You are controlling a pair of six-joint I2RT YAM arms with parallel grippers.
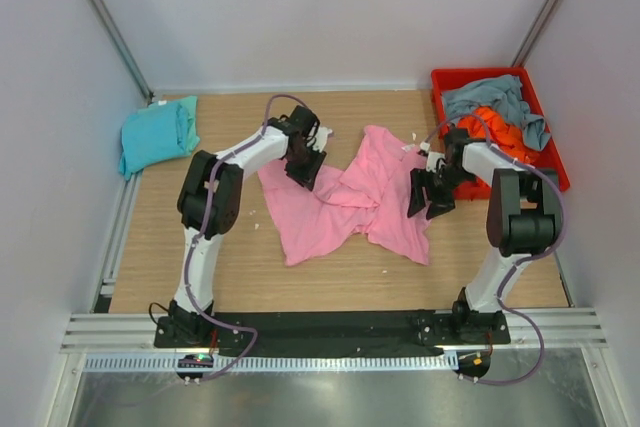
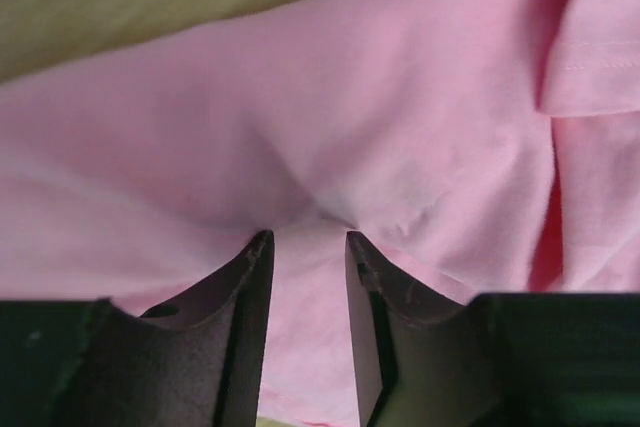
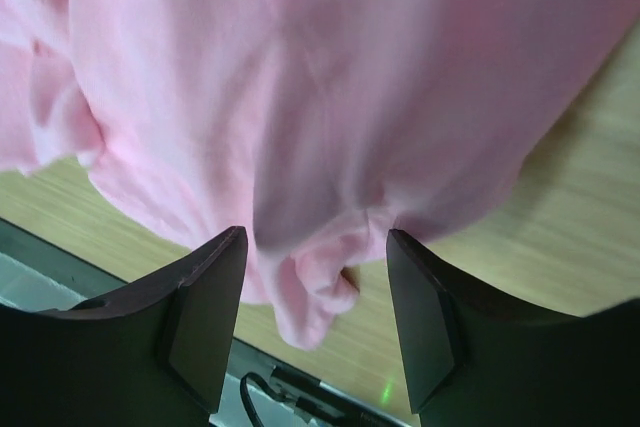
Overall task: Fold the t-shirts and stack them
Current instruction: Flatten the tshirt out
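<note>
The pink t-shirt [image 1: 350, 202] lies crumpled and spread across the middle of the table. My left gripper [image 1: 303, 169] stands on its upper left part. In the left wrist view the jaws [image 2: 308, 237] are a narrow gap apart, pressed onto the pink cloth [image 2: 330, 117], which puckers at their tips. My right gripper [image 1: 428, 197] is at the shirt's right edge. It is partly open [image 3: 315, 233], with a bunched pink fold [image 3: 320, 292] between its fingers. The teal t-shirt [image 1: 158, 134] lies folded at the far left. The grey-blue t-shirt [image 1: 495, 102] and the orange t-shirt [image 1: 500, 132] lie in the bin.
The red plastic bin [image 1: 556, 169] stands at the back right, close behind my right arm. Bare wooden tabletop [image 1: 330, 282] shows in front of the pink shirt. White walls enclose the table on three sides.
</note>
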